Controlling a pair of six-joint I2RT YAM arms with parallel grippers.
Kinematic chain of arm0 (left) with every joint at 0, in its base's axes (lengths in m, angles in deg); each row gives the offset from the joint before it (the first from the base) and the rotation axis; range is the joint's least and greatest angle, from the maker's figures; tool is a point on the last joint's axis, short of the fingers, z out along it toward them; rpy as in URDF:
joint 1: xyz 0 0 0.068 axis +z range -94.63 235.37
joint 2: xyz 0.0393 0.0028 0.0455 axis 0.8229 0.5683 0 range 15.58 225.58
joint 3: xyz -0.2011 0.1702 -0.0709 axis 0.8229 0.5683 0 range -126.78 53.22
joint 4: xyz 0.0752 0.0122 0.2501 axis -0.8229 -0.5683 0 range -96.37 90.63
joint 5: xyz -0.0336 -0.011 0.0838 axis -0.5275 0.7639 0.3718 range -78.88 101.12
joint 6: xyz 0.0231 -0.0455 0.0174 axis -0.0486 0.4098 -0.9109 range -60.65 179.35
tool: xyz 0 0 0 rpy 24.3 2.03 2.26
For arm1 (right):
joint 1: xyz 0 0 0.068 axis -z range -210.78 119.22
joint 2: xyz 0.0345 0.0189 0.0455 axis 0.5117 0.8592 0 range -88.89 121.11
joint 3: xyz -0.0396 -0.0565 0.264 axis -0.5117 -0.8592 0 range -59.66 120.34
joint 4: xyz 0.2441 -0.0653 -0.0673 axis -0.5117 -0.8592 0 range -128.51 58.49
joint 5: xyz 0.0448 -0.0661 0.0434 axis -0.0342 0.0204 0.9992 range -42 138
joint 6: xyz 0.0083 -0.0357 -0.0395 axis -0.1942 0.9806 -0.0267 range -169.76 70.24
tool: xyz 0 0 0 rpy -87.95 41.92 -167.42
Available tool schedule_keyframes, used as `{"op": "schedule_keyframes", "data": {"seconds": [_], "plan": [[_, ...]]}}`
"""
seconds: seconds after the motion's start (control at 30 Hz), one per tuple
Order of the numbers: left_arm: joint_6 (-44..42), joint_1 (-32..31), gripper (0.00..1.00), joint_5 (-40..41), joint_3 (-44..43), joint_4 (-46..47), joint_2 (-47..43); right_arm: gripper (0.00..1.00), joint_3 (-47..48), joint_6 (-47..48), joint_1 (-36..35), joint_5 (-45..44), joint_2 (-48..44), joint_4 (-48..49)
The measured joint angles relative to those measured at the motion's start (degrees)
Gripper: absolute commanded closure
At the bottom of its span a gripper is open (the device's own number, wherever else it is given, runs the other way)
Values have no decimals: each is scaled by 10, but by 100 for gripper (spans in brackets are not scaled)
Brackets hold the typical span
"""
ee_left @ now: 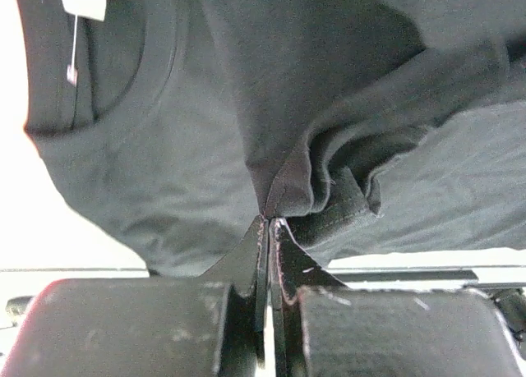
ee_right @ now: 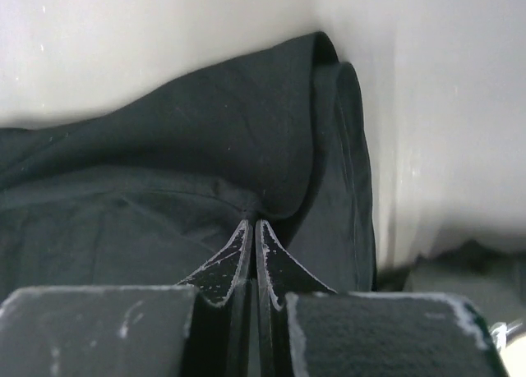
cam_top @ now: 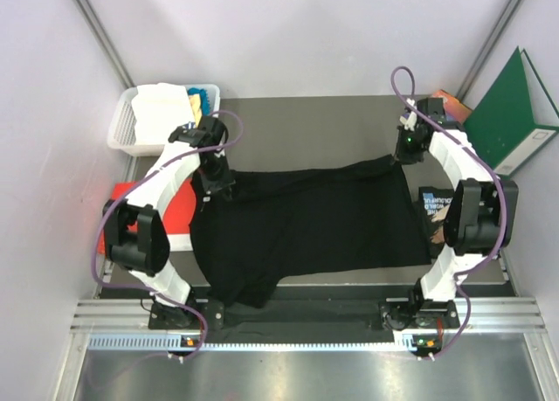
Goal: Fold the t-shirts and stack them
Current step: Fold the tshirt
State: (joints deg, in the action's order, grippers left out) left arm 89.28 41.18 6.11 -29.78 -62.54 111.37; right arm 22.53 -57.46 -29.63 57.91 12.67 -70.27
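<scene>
Bright, even light, soft shadows. Left of the left gripper (ee_left: 269,222) the view burns out white; ahead of it the shirt (ee_left: 205,147) is dim yet sharp.

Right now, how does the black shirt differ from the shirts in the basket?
Colour: the black t-shirt is dark; the basket shirts are mostly white or cream. Pose: the black t-shirt lies spread across the table; the basket shirts sit bunched in the white basket. State: the left hand and right hand each pinch the black t-shirt; nothing touches the basket shirts. Both are soft cloth.
</scene>
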Motion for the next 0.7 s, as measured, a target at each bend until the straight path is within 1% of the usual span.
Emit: {"op": "schedule_keyframes", "data": {"seconds": [0.17,0.2,0.23,0.27,0.3,0.33,0.37,0.4,0.43,0.47,0.53,0.57,0.63,0.67,0.7], "plan": [[24,-1,100,0,61,-12,-45,100,-25,-19,0,-10,-38,-34],[30,-1,91,-1,69,-16,-46,100,-30,-26,0,-12,-40,-42],[34,-1,76,-1,76,-18,-45,100,-35,-32,-1,-14,-40,-50],[37,-1,58,-1,83,-20,-43,100,-43,-40,-3,-16,-40,-56],[43,-1,26,-2,88,-23,-41,100,-53,-47,-3,-17,-39,-64],[49,-1,1,-2,92,-29,-39,100,-62,-53,-3,-18,-38,-72],[53,-1,1,-2,94,-35,-37,99,-73,-59,-3,-19,-38,-81],[58,-1,1,-1,95,-41,-35,90,-81,-62,-3,-19,-35,-91],[64,-2,1,0,94,-44,-35,80,-88,-66,-3,-20,-32,-99],[67,-2,1,3,93,-46,-35,63,-94,-69,-3,-21,-28,-110],[70,-2,1,14,79,-51,-35,47,-95,-72,-3,-21,-17,-130],[70,-2,1,19,65,-50,-34,34,-94,-74,-3,-20,-13,-137],[65,-3,1,31,30,-48,-28,22,-87,-69,-3,-20,-5,-160],[61,-4,1,37,3,-43,-22,15,-81,-64,-3,-20,-4,-171],[58,-5,1,41,-15,-36,-13,13,-73,-62,-5,-20,-4,-179]]}}
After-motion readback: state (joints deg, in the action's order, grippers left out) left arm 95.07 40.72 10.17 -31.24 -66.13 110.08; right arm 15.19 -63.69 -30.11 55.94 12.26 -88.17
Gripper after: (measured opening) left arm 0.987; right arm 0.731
